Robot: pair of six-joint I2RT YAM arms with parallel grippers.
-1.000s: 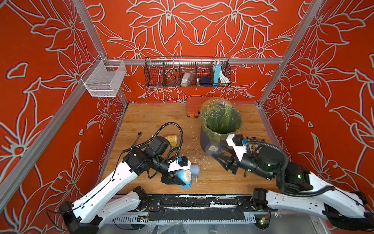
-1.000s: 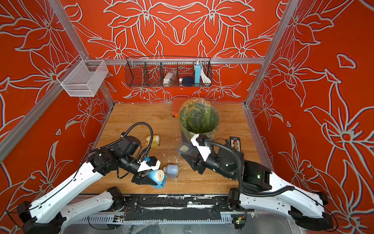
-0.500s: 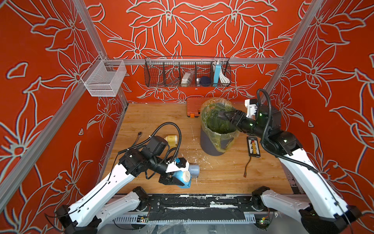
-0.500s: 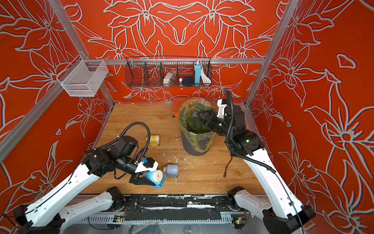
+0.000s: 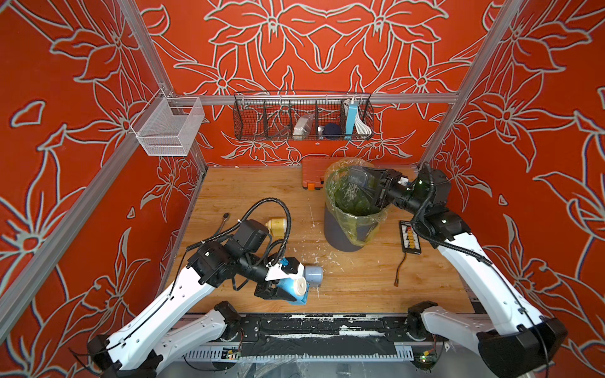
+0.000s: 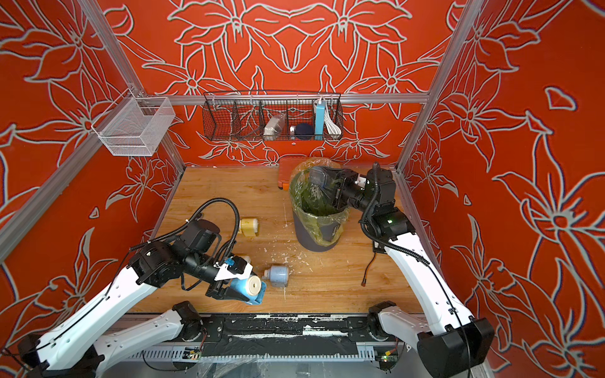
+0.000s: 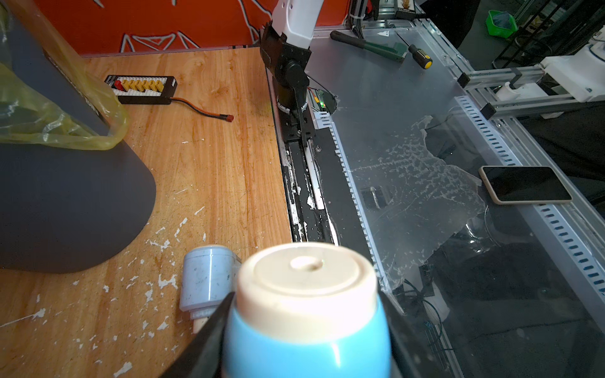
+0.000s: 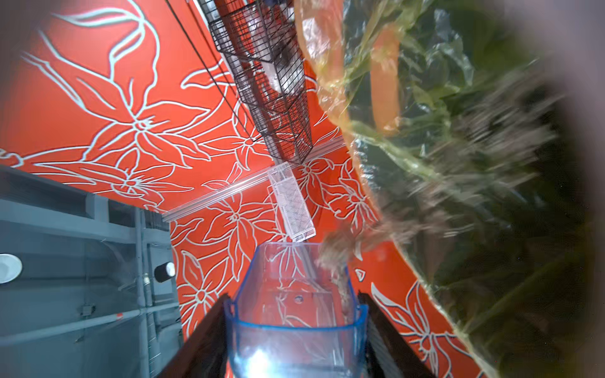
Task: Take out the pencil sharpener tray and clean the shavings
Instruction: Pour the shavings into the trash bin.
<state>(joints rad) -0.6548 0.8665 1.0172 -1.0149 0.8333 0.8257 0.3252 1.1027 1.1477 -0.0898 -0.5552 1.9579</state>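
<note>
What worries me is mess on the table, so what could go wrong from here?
The shavings pouring from the tilted tray could miss the lined bin; flakes already litter the table. The held blue sharpener hangs too high to knock the grey sharpener.

The right gripper is holding the tray over the bin, and shavings are falling into its liner. The left gripper is clamping a blue sharpener well above the table. A grey sharpener is lying on the table, a yellow sharpener farther back, with whitish flakes scattered near the bin.
</note>
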